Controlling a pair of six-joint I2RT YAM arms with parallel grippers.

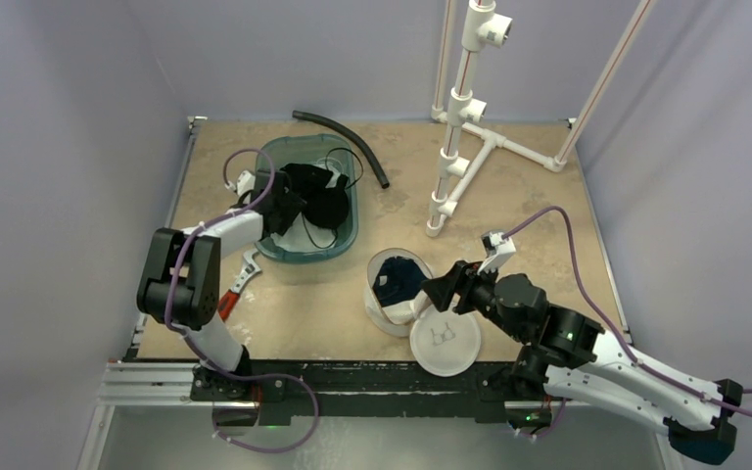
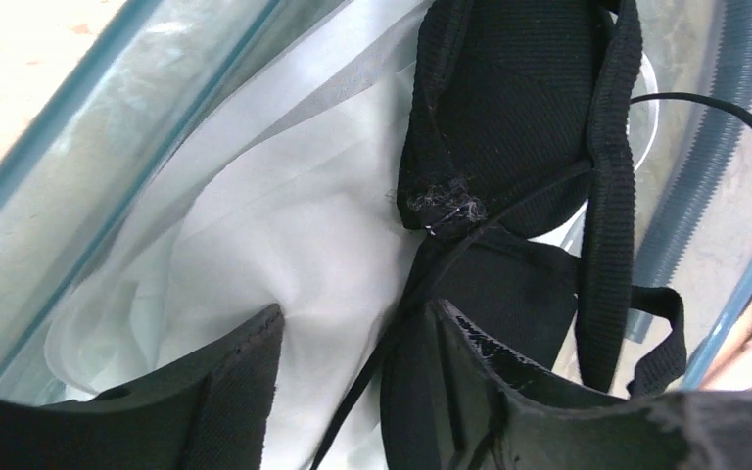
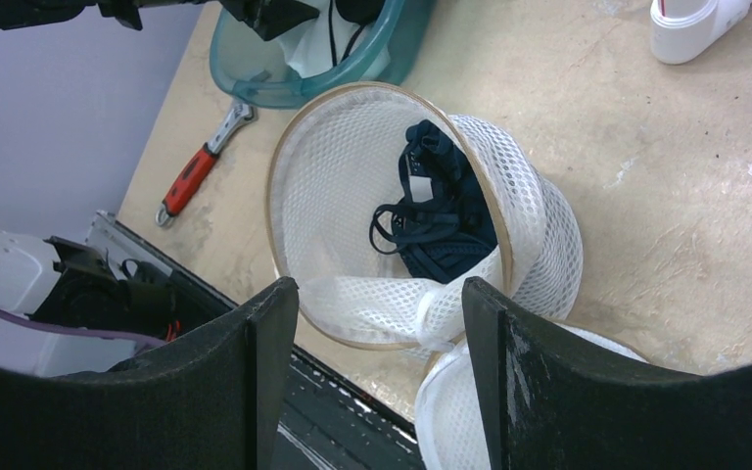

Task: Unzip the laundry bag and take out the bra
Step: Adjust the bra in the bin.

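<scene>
The white mesh laundry bag (image 1: 384, 311) (image 3: 343, 196) stands upright, mouth open. Its round lid (image 1: 445, 342) (image 3: 446, 416) is flopped onto the table in front. A dark navy bra (image 1: 399, 279) (image 3: 441, 220) lies inside the bag. My right gripper (image 1: 438, 292) (image 3: 382, 294) is open just outside the bag's rim, holding nothing. My left gripper (image 1: 289, 211) (image 2: 352, 318) reaches into the teal tub (image 1: 341, 245) (image 2: 108, 147). Its jaws stand apart over white cloth (image 2: 284, 235), and a thin strap of a black garment (image 1: 318, 201) (image 2: 519, 108) runs between them.
A red-handled wrench (image 1: 238, 279) (image 3: 196, 171) lies left of the tub's front. A black ribbed hose (image 1: 348, 137) curves behind the tub. A white PVC pipe rack (image 1: 460, 147) stands at the back right.
</scene>
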